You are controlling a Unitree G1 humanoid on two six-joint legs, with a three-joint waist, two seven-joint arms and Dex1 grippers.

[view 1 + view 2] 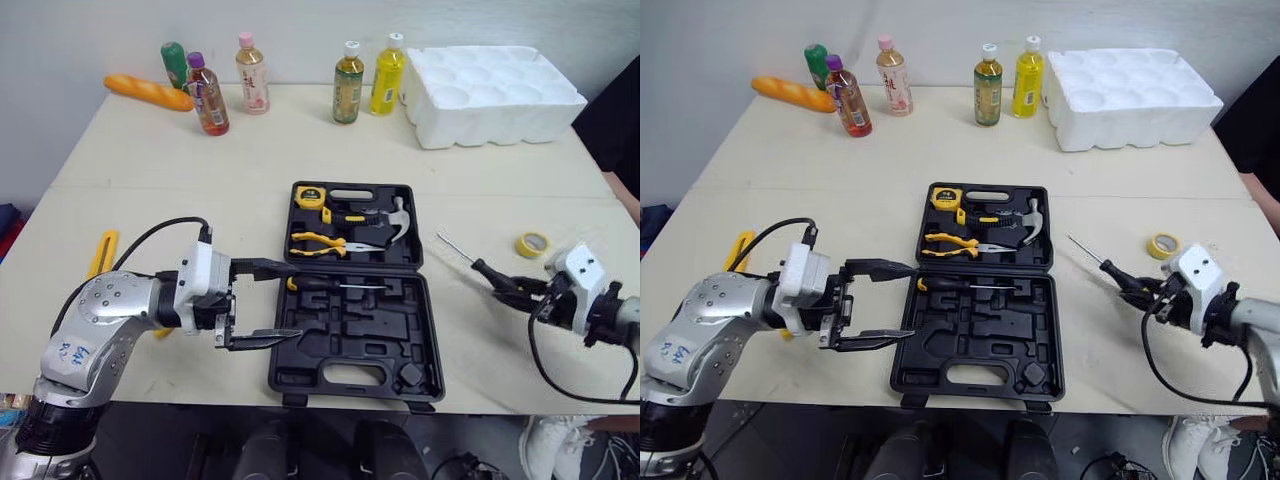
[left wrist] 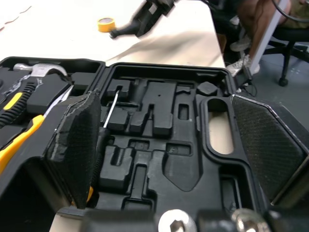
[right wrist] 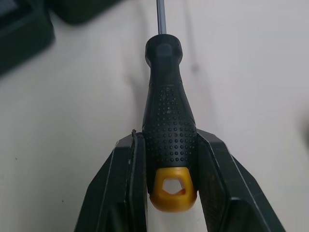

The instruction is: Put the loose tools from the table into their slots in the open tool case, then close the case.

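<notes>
the right gripper [image 3: 169, 145] is pressed onto a screwdriver [image 3: 166, 106], pinching the black dotted handle just above its yellow end cap. the shaft runs straight out ahead of this gripper, and the tool is held low over the table [image 1: 200, 170]. whether the tip touches the table cannot be told. a yellow tape roll [image 1: 532, 244] lies on the table just beyond this gripper, on the far side of it.

the left gripper [image 1: 297, 302] is spread wide with nothing held. its fingers [image 2: 79, 145] reach over the near-left edge of the open tool case [image 1: 395, 325], one toward the hinge line and one toward the front rim. the moulded, mostly unfilled half of the case lies directly ahead of the fingertips. a second screwdriver [image 1: 335, 285] is seated in a slot there, its handle end just beside the farther finger. contact between them cannot be told.

the other half of the case lies beyond the left gripper and carries a tape measure [image 1: 310, 197], pliers [image 1: 322, 243] and a hammer [image 1: 385, 225] in their recesses. the case lies well apart from the right gripper, on its inner side, between the two grippers.

a yellow object [image 1: 103, 252] lies on the table behind the left gripper, beside the arm. well beyond both grippers, at the far edge, stand bottles [image 1: 347, 85], a bread loaf [image 1: 148, 92] and a white foam tray [image 1: 495, 95].
</notes>
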